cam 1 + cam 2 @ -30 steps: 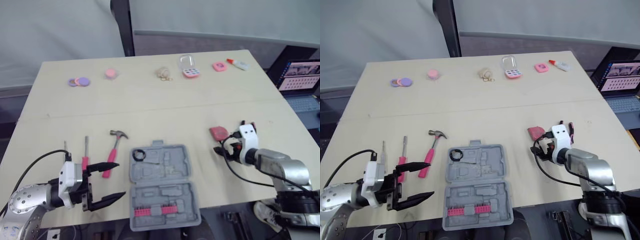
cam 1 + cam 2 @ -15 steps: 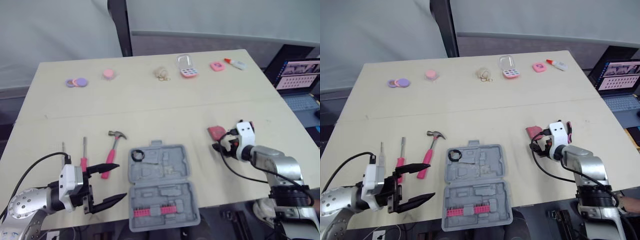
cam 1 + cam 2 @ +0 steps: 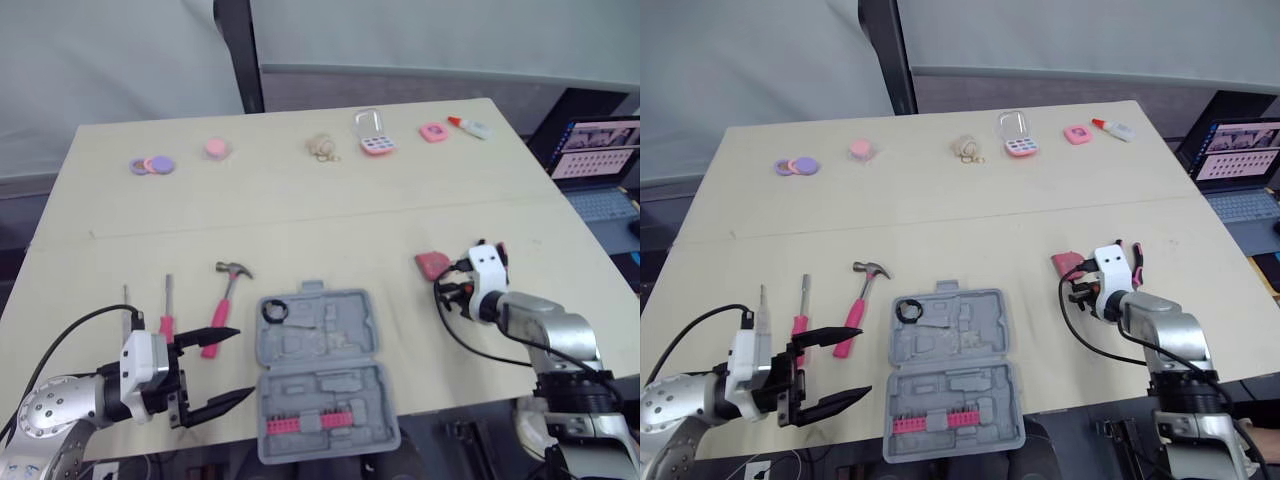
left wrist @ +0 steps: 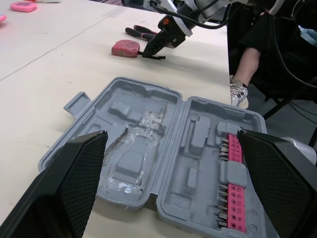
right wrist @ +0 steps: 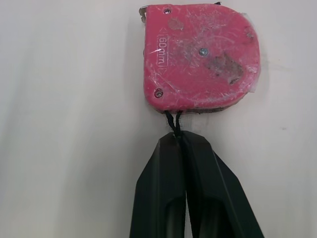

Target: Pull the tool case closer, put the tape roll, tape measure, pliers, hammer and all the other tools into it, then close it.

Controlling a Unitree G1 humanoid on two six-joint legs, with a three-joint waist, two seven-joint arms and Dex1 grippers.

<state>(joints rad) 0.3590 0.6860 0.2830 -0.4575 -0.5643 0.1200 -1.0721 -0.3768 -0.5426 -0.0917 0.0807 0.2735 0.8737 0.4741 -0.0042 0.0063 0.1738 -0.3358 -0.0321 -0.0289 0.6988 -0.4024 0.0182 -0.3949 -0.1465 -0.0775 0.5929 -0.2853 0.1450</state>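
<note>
The grey tool case (image 3: 325, 375) lies open at the table's near edge, with pink bits in its near half and a black tape roll (image 3: 276, 311) in its far left corner. Left of it lie a pink-handled hammer (image 3: 226, 290) and two screwdrivers (image 3: 168, 310). My left gripper (image 3: 240, 362) hovers open just left of the case. The pink tape measure (image 5: 200, 57) lies to the right of the case, and my right gripper (image 5: 179, 136) is shut on its thin black strap. Pink-handled pliers (image 4: 141, 33) lie just behind that gripper.
Along the far edge sit purple and pink discs (image 3: 152, 164), a pink puck (image 3: 216, 148), a beige lump (image 3: 322, 147), a pink palette with an open clear lid, a pink pad (image 3: 433, 132) and a glue tube (image 3: 470, 126). A laptop (image 3: 600, 150) stands off the table's right.
My right gripper has shut on the tape measure's strap; it stood open before. The left gripper has stayed open in place. The camera shifted slightly.
</note>
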